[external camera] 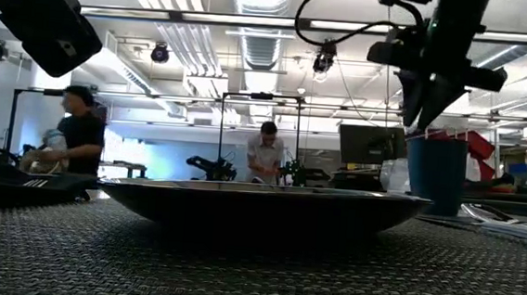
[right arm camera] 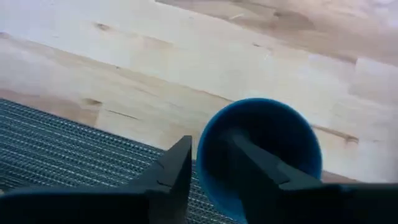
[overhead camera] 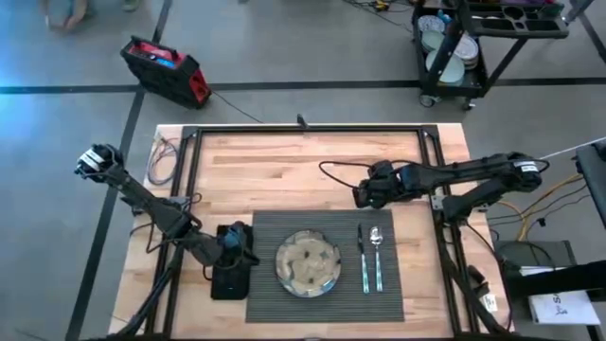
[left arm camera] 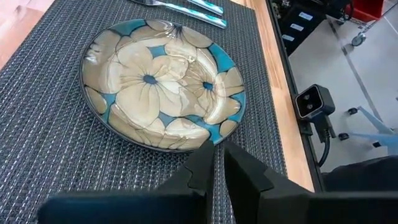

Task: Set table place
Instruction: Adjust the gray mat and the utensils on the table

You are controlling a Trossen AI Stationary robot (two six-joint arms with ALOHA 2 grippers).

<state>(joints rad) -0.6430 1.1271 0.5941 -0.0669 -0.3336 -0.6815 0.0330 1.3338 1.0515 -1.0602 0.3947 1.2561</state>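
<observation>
The left claw (overhead camera: 239,244) hovers low at the left edge of the dark grey ribbed placemat (overhead camera: 327,308), over a black napkin (overhead camera: 230,279) that lies on the light wooden bench (overhead camera: 275,170) just beside the mat. Its own wrist view shows its two dark fingers (left arm camera: 202,171) pressed together with nothing between them, aimed across the mat at the plate (left arm camera: 163,81). That plate, blue with large beige flowers, sits flat on the placemat a little left of the mat's middle, well within its borders. To the right of the plate, two pieces of cutlery with light blue handles lie side by side on the mat, a knife (overhead camera: 363,258) nearer the plate and a spoon (overhead camera: 377,256) just beside it, both pointing toward the far side of the bench. Farther right and beyond the mat's far edge, the right claw (overhead camera: 361,194) is over bare wood near the mat's far right corner, open over a blue cup (right arm camera: 261,155), its fingers spread apart at the rim. In the low view the cup (external camera: 436,174) stands on the bench under that claw. Two people stand in the room behind the bench.
</observation>
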